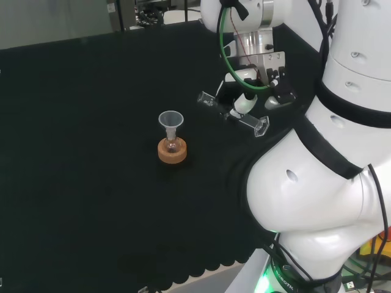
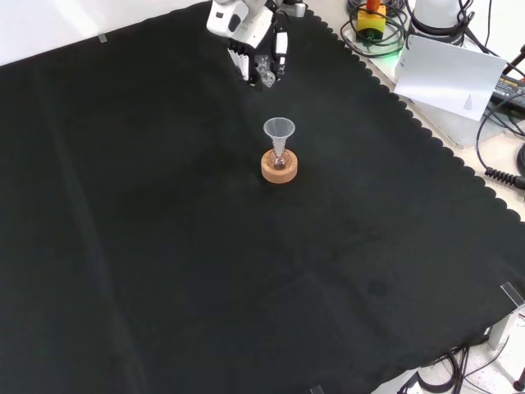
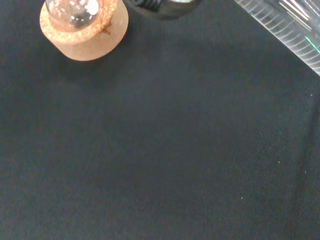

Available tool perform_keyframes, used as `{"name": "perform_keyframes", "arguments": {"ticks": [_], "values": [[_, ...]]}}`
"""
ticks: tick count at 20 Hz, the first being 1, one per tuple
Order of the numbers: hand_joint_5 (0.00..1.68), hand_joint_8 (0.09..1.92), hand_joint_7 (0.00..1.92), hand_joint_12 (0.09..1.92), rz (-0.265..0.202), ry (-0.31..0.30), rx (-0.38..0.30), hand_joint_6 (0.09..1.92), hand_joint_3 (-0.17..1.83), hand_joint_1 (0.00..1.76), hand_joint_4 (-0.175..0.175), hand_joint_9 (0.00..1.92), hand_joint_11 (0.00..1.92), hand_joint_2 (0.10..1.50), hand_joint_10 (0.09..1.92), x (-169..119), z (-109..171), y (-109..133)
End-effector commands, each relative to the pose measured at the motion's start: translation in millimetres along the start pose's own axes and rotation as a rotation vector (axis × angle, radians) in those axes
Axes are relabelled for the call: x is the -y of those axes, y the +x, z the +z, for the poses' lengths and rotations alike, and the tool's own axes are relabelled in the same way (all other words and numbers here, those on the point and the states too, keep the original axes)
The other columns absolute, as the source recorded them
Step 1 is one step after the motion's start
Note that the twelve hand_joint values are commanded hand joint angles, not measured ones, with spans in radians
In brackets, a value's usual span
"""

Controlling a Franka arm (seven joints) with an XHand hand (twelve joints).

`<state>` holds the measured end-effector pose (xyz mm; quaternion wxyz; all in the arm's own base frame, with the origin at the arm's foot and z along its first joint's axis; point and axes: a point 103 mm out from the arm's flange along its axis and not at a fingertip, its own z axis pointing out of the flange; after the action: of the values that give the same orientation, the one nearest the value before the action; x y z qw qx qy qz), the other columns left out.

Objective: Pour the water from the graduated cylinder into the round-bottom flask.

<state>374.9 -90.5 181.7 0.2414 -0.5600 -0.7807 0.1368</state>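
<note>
A small round-bottom flask [image 1: 173, 145] sits on a cork ring [image 1: 172, 152] in the middle of the black cloth, with a clear funnel [image 1: 170, 119] in its neck. To its right in the head view, my hand [image 1: 244, 102] is shut on the clear graduated cylinder [image 1: 211, 102]. The cylinder lies almost level above the cloth, one end towards the flask and its foot [image 1: 261, 126] away from it. The front view has the hand [image 2: 256, 51] beyond the funnel [image 2: 279, 129] and cork ring [image 2: 279, 168]. The wrist view shows the cylinder's marked wall [image 3: 287, 27] and the cork ring [image 3: 85, 32].
The arm's white links [image 1: 317, 183] stand at the right of the head view. In the front view the cloth's scalloped edge [image 2: 426, 135] runs along the right, with a white box [image 2: 451, 70] and cables [image 2: 500, 172] beyond it.
</note>
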Motion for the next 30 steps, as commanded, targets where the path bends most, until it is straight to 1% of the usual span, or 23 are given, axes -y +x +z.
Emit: {"name": "perform_keyframes", "arguments": {"ticks": [1, 6, 9, 12, 16, 23, 28, 30], "values": [[0.91, 0.45, 1.16, 0.79, 0.002, 0.056, 0.044, 1.11, 0.0, 1.11, -0.101, 1.41, 1.27, 1.16, 0.09, -4.2, -4.3, 8.4], [0.91, 0.44, 1.17, 0.78, 0.011, 0.102, 0.087, 1.11, 0.0, 1.11, -0.102, 1.42, 1.27, 1.16, 0.09, -5.7, -5.4, 13.7], [0.91, 0.44, 1.17, 0.78, 0.01, 0.112, 0.111, 1.1, 0.0, 1.11, -0.103, 1.42, 1.27, 1.15, 0.09, -6.8, -6.4, 18.5], [0.91, 0.44, 1.18, 0.78, 0.016, 0.137, 0.13, 1.1, 0.0, 1.11, -0.104, 1.42, 1.27, 1.15, 0.09, -8.8, -7.9, 23.1], [0.91, 0.44, 1.18, 0.78, 0.019, 0.16, 0.143, 1.1, 0.0, 1.11, -0.105, 1.43, 1.27, 1.15, 0.09, -12.0, -10.6, 28.0], [0.92, 0.43, 1.19, 0.77, 0.015, 0.183, 0.163, 1.1, 0.0, 1.11, -0.105, 1.43, 1.28, 1.15, 0.09, -20.9, -15.6, 36.5], [0.92, 0.43, 1.2, 0.77, 0.026, 0.21, 0.189, 1.09, 0.0, 1.11, -0.105, 1.44, 1.28, 1.15, 0.09, -28.0, -20.5, 41.6], [0.92, 0.43, 1.2, 0.77, 0.036, 0.233, 0.196, 1.09, 0.0, 1.11, -0.105, 1.44, 1.28, 1.15, 0.09, -31.0, -21.6, 42.8]]}}
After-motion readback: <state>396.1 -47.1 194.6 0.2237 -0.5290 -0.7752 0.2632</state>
